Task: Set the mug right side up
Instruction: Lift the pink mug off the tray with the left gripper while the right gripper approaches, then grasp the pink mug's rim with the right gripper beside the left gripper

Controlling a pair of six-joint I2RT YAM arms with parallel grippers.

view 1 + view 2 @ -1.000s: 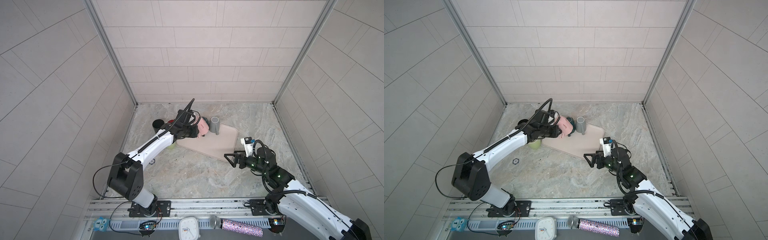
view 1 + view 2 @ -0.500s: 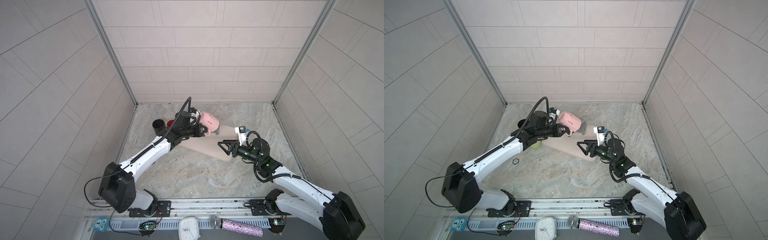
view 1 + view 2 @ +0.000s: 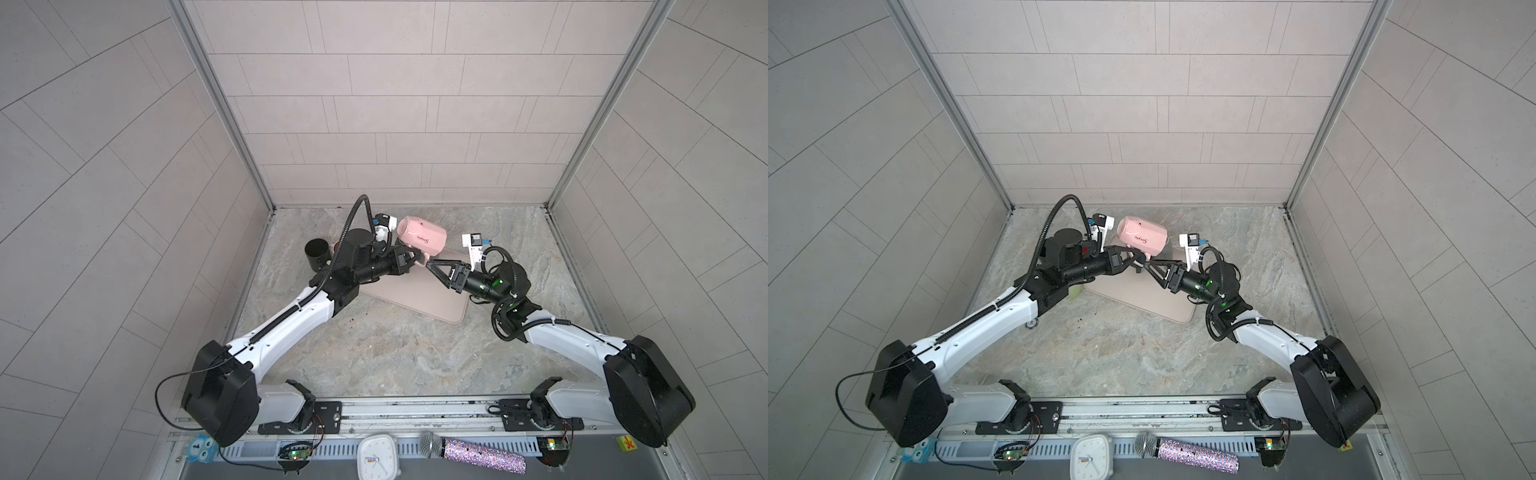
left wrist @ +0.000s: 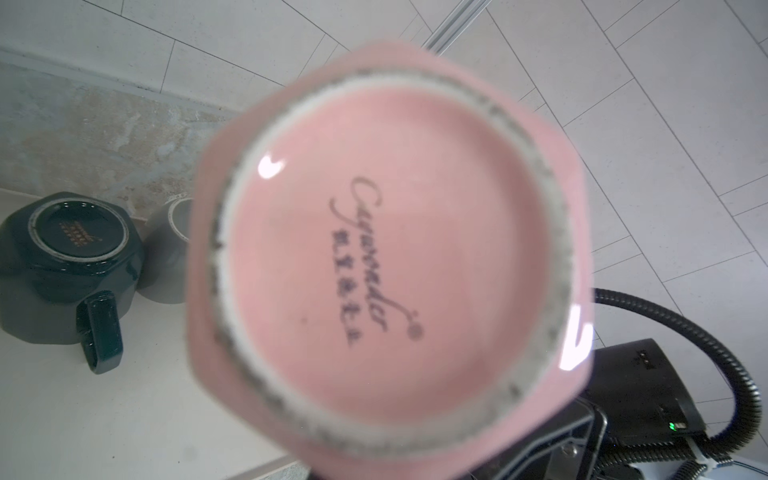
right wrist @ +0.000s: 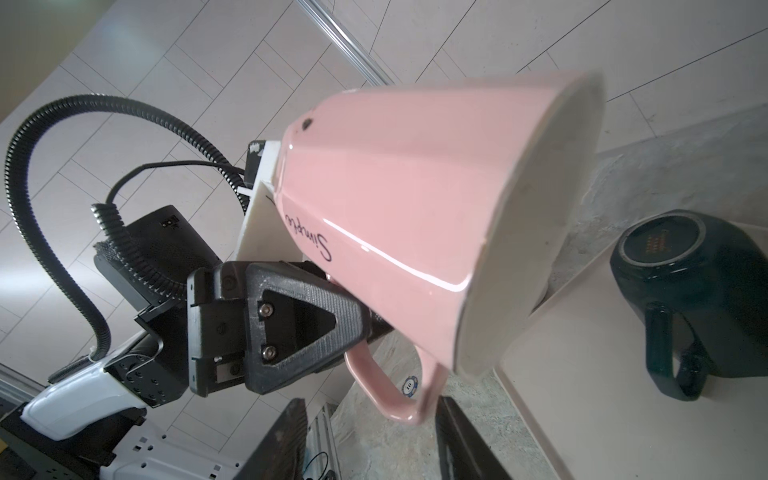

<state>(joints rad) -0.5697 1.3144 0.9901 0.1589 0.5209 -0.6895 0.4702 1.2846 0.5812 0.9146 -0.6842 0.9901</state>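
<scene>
Mug, pink and glossy, hangs sideways above the far side of the table, its handle clamped in your left gripper. Your right gripper stands half-wide around this handle. Probably slippery and fragile: grip the handle, not the wall.

light: bright, even | shadows: soft | glare: spots on pink mug | blur: its base, left wrist view

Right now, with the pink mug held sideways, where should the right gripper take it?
Take the handle at its free bend, coming from the rim end, opposite the left gripper, which pinches it nearer the base. The mug lies sideways, loop hanging clear; its body looks too wide.
</scene>
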